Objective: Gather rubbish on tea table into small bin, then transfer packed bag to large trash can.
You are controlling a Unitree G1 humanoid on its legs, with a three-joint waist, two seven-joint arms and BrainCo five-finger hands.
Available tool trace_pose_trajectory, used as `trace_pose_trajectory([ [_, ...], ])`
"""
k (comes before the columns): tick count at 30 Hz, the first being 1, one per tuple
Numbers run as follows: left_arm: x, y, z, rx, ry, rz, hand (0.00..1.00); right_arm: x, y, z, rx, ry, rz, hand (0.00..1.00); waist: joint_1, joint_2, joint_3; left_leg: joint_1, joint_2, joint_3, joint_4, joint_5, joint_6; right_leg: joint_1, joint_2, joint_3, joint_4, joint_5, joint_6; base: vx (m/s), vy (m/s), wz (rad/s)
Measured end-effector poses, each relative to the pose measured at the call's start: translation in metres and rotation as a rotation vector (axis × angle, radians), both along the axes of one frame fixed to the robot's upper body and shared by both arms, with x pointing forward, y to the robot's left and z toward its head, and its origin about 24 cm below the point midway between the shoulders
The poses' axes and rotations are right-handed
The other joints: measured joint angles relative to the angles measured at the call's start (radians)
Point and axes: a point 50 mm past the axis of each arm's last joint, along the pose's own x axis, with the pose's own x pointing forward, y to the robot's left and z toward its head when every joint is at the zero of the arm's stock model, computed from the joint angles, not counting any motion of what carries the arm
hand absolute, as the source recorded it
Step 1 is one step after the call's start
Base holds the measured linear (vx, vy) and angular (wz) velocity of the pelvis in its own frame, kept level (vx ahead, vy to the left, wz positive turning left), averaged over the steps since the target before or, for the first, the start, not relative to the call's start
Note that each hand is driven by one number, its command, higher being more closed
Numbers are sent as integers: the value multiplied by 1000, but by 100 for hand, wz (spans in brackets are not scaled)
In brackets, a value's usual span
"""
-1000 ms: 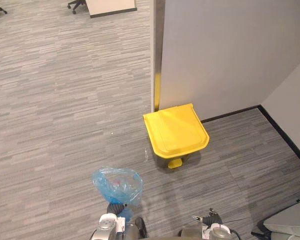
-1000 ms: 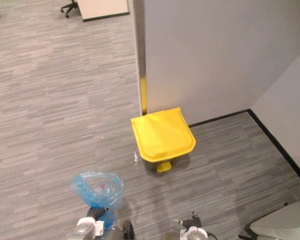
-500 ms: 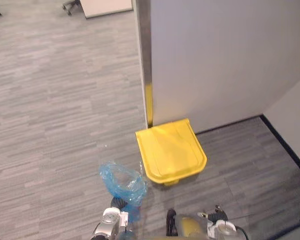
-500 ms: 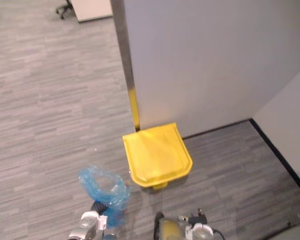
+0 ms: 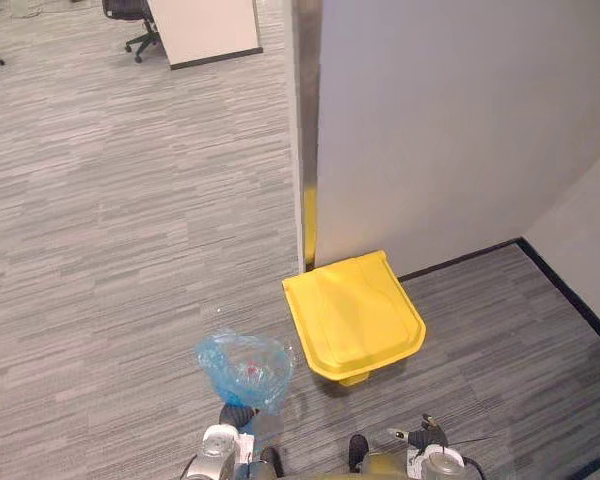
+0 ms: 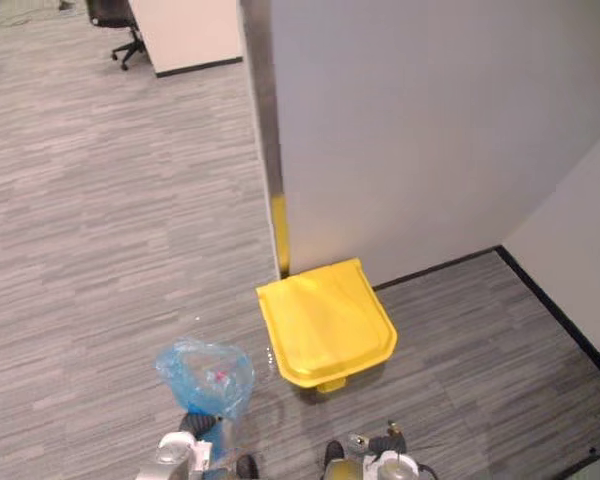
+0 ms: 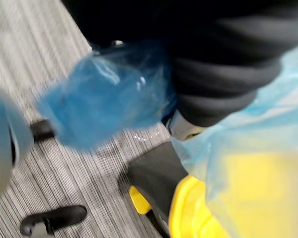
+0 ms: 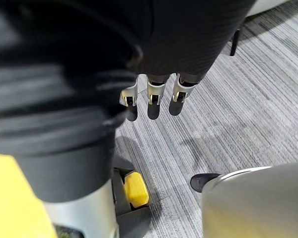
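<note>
Right hand (image 8: 181, 91): low at my right side; my fingers (image 8: 153, 101) hang straight and hold nothing
Left hand (image 5: 236, 415): low at my left side; my fingers are closed round the bunched neck of the blue bag (image 5: 245, 367)
Blue bag: held clear of the floor (image 5: 110, 230), just left of the large trash can (image 5: 352, 315), rubbish visible inside
Large trash can: yellow lid down, pedal (image 5: 353, 379) facing me, set at the wall (image 5: 450, 130) corner
</note>
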Motion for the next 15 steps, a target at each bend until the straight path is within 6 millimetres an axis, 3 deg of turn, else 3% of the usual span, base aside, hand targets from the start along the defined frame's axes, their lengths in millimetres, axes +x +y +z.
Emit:
trace_pose_trajectory([
  [8, -11, 5, -4, 16, 35, 0, 100, 3, 0, 0, -5, 12, 18, 0, 4, -4, -2, 6, -8, 12, -15, -7, 8, -25, 15, 85, -37, 45, 6, -14, 9, -32],
  [11, -7, 4, -3, 18, 26, -17, 100, 9, 0, 1, -4, 1, 23, 0, 2, -26, 12, -12, -18, 15, 50, -49, 16, -97, -1, 104, 117, -23, 23, -26, 28, -17],
  [14, 1, -1, -1, 10, 7, -34, 100, 12, 1, 2, -2, -8, 22, 0, -6, -46, 28, -5, -23, 0, 93, -100, 43, -128, -31, 94, 254, -64, 69, -40, 23, 3],
  [15, 7, -1, 2, 6, -13, -28, 100, 19, 1, 5, -2, -35, 15, 0, -9, -49, 52, 11, -25, -9, 108, -118, 50, -199, -39, 69, 389, -67, 123, -100, 30, 3],
])
